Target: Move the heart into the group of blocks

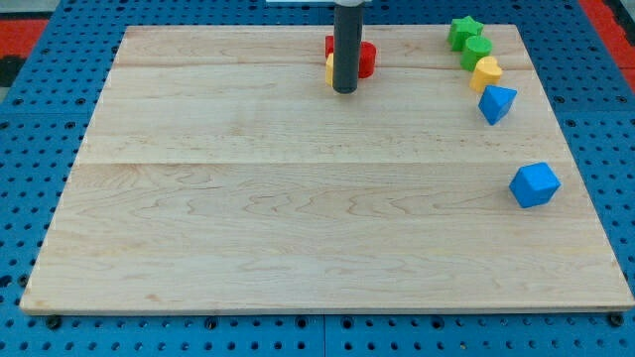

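Nearest the camera sits a blue cube [535, 184] at the right of the wooden board [298, 228], well apart from the rest; above it, up the right edge, run a blue wedge-like block [496, 102], the yellow heart [486, 71], a green block [476, 50] and a green star [464, 30], close together. At top centre my tip [344, 91] rests on the board, with no jaws to spread or press, just in front of a red block [365, 58] and a yellow block [329, 67] partly hidden behind the rod.
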